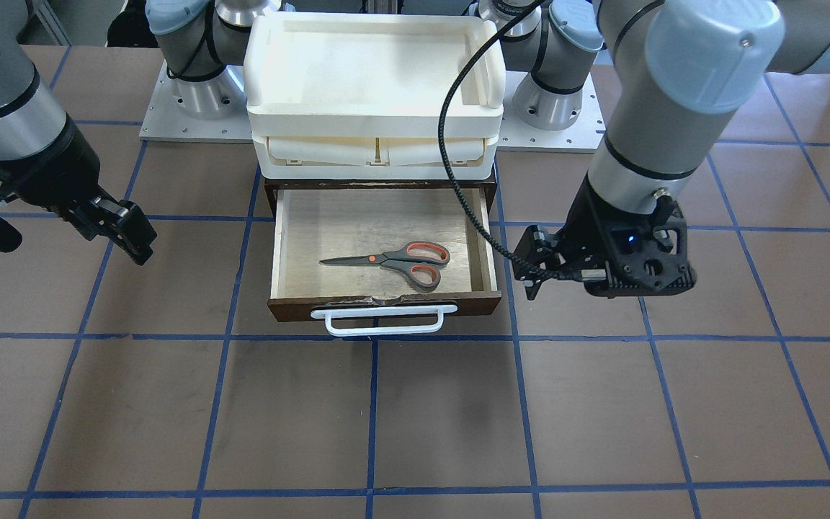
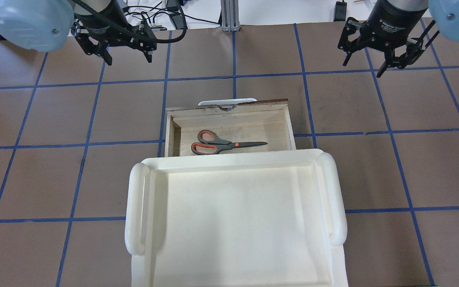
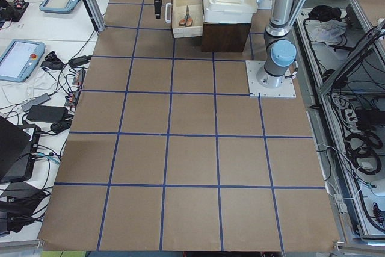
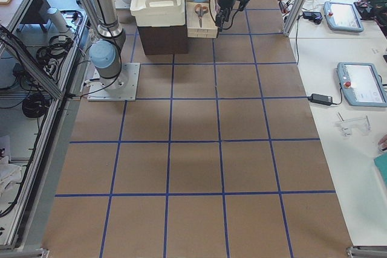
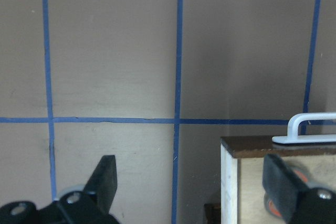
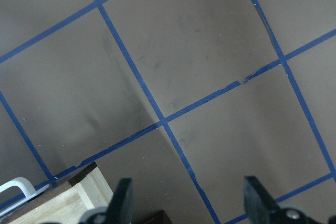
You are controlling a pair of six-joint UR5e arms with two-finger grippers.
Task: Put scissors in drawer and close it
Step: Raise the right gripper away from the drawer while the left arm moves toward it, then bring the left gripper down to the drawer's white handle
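The scissors (image 1: 400, 261) lie flat on the bottom of the open wooden drawer (image 1: 386, 304), blades toward my right side. They also show in the overhead view (image 2: 221, 145). The drawer is pulled out, its white bar handle (image 1: 385, 321) facing away from me. My left gripper (image 1: 530, 267) hovers open and empty beside the drawer's front corner on my left. In its wrist view the fingers (image 5: 105, 177) straddle that drawer corner (image 5: 247, 148). My right gripper (image 1: 73, 249) is open and empty over the table, farther off on my right side.
A cream plastic tray unit (image 2: 233, 219) stands on top of the drawer's dark cabinet, covering the drawer's back part. A black cable (image 1: 458, 180) from the left arm hangs over the drawer's side. Brown table with blue tape grid (image 1: 386, 432) surrounds it.
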